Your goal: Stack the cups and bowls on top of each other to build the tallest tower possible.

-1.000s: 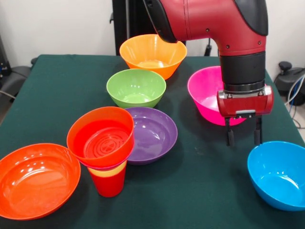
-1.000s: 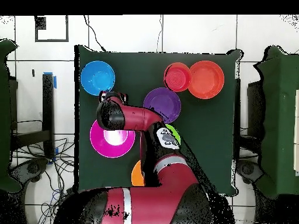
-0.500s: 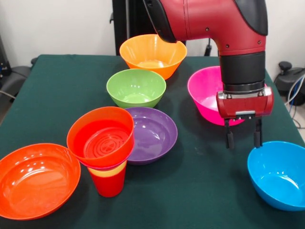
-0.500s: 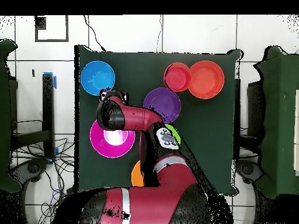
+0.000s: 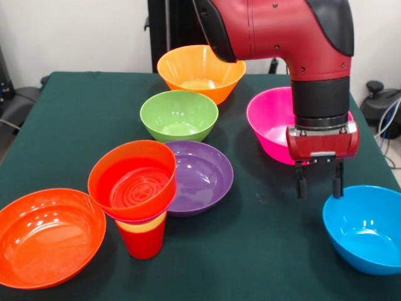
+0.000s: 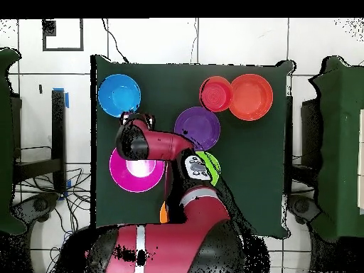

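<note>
My hand [image 5: 319, 187] hangs with its fingers apart above the bench [image 5: 269, 244], between the magenta-pink bowl [image 5: 270, 128] and the blue bowl [image 5: 363, 229], holding nothing.

Green-clothed worktop [image 5: 81, 119] carries orange [image 5: 200, 70], green [image 5: 179, 115], purple [image 5: 202, 175], pink [image 5: 270, 128], blue [image 5: 363, 229] and orange-red [image 5: 47, 235] bowls, plus the tower [image 5: 136, 194].

The front camera sits close across the dark green cloth-covered table [image 5: 75, 113], facing the robot. The overhead camera looks straight down from high up. Both share that tabletop.
</note>
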Controlling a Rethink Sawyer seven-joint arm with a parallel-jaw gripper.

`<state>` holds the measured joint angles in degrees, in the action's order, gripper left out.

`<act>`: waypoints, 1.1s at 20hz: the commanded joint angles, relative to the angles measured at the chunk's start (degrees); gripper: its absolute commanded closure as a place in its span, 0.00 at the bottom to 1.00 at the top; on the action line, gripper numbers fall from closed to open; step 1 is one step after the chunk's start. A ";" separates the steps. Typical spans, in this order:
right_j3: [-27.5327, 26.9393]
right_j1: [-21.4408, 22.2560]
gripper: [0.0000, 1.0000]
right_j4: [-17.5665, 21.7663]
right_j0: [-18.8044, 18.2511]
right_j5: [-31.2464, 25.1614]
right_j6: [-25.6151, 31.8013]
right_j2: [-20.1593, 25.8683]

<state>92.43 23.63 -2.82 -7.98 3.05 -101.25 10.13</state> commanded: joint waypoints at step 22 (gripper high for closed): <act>-4.98 -6.44 1.00 -1.62 2.35 1.12 -8.99 0.15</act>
<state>89.33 18.38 -2.87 -5.76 6.73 -101.26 8.32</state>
